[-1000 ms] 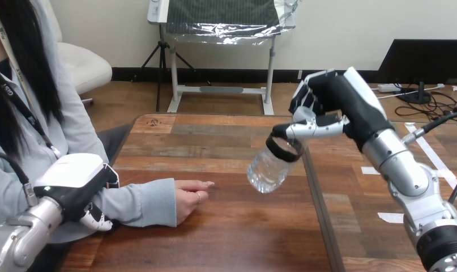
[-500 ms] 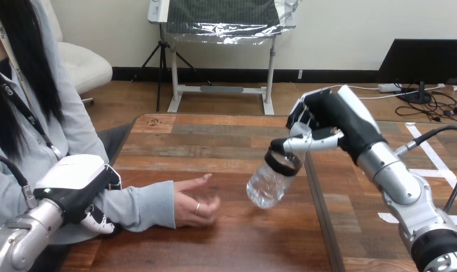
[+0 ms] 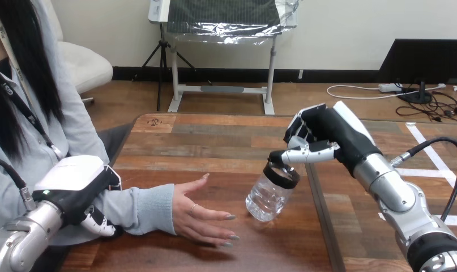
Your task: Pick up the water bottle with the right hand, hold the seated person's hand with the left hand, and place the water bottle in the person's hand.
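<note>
**Bottle hanging beside the person's open hand**

The right hand is reaching in from the right over the middle of the counter and is gripping the water bottle at its top end. Its thumb and curled fingers are pinching the bottle just above the dark band round the neck. The clear bottle is hanging below the hand, tilted, with its base pointing down and to the left. The base is sitting low over the wood; whether it is touching the counter cannot be told.

The person's hand is lying on the counter at the left, back of the hand showing and fingers spread out toward the bottle. The fingertips are just beside the bottle's base, with a narrow gap showing between them.

The left hand is coming in from the lower left corner and is resting on the person's forearm, well back from the wrist. Its white back is lying over the top of the grey sleeve, and its fingers are curling down round the near side of the forearm, clasping it. The two robot hands are well apart, with the person's open hand lying between them.
</note>
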Robot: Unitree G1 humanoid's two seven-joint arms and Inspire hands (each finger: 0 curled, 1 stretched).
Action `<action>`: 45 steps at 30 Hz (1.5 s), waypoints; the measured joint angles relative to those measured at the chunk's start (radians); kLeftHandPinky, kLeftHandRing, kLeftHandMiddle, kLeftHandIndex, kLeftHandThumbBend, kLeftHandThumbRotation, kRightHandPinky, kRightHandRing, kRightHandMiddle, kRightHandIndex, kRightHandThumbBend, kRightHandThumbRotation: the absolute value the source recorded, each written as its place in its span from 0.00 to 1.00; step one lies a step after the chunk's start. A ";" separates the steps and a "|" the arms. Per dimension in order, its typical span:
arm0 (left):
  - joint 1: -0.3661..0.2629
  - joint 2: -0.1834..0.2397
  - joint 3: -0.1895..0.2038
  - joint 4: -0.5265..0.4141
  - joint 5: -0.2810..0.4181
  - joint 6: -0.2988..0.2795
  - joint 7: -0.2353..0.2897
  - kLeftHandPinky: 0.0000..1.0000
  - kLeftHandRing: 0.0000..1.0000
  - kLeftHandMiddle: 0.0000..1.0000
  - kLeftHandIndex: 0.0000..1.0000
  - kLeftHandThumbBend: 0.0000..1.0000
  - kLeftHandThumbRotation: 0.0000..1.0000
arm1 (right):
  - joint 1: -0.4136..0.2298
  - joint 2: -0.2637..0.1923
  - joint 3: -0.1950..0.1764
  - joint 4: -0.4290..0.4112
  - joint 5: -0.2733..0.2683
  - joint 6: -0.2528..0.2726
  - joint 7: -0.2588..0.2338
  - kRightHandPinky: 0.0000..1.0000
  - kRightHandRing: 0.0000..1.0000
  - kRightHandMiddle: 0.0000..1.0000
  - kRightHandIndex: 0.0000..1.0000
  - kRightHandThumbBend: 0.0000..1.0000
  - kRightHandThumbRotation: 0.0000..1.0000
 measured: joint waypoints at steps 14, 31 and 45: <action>0.003 0.000 0.008 -0.039 -0.018 0.004 -0.033 0.23 0.28 0.34 0.35 0.89 0.00 | -0.032 0.017 0.001 0.047 -0.022 -0.001 -0.025 0.16 0.21 0.29 0.30 0.70 0.00; 0.004 -0.002 0.018 -0.088 -0.025 0.001 -0.045 0.21 0.26 0.33 0.33 0.87 0.00 | -0.063 0.049 0.003 0.078 -0.029 -0.001 -0.027 0.16 0.20 0.28 0.30 0.70 0.00; -0.002 -0.009 0.026 -0.105 -0.043 0.001 -0.049 0.21 0.27 0.34 0.34 0.86 0.00 | -0.079 0.087 0.014 0.079 -0.043 -0.001 -0.028 0.15 0.20 0.27 0.29 0.70 0.00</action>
